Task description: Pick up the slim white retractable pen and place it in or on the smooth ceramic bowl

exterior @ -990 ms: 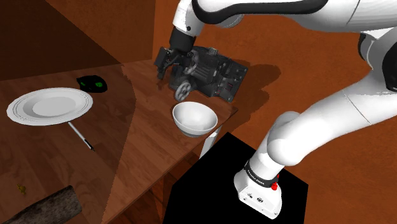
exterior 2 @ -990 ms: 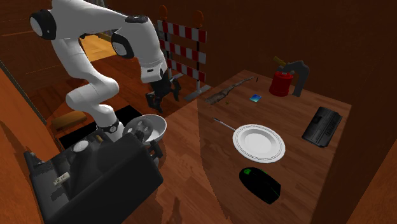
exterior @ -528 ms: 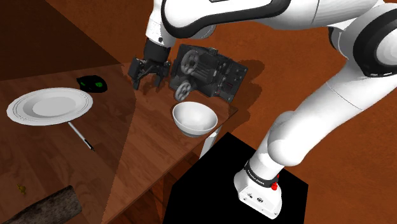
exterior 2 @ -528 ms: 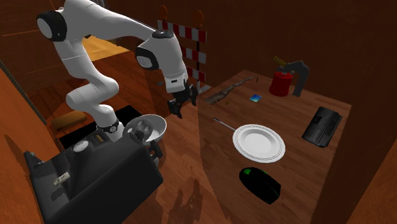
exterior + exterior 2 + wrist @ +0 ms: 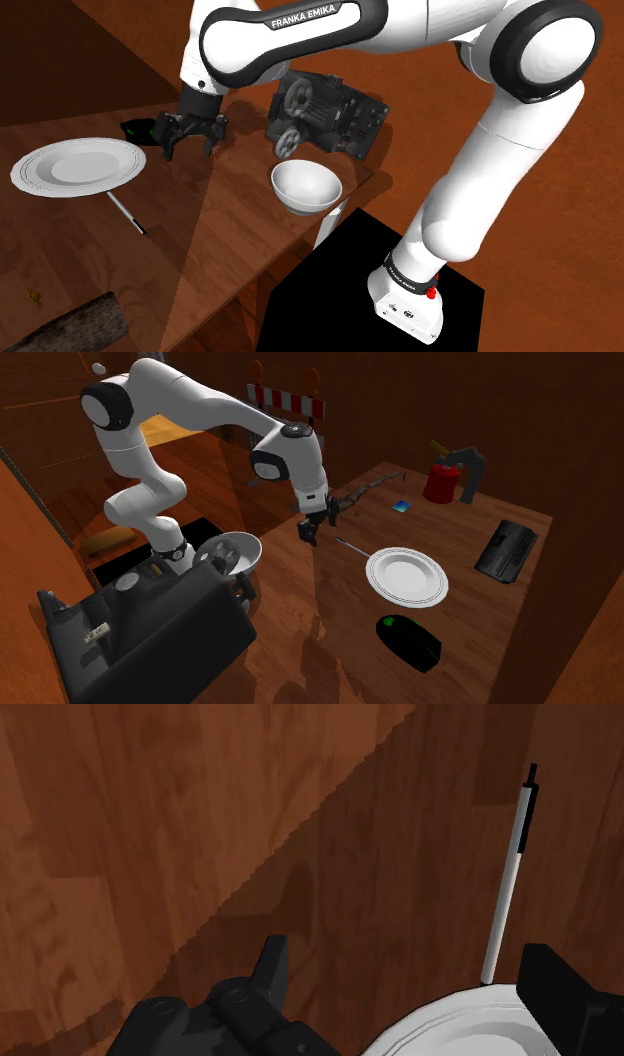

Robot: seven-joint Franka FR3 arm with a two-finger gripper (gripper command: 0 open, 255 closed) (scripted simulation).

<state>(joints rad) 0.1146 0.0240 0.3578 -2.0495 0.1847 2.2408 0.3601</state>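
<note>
Gripper spread wide, empty. Pen lies near-left of it in shoulder view, by plate rim, long axis approx. crosswise to its closing line.

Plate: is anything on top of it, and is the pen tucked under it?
Nothing sits on the plate; its top is bare. The pen lies beside it, one end meeting the rim. Whether that end slips under the rim is hidden by the rim itself.

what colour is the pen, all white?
No: the pen has a white-grey barrel with one black end. The wrist view shows it best.
</note>
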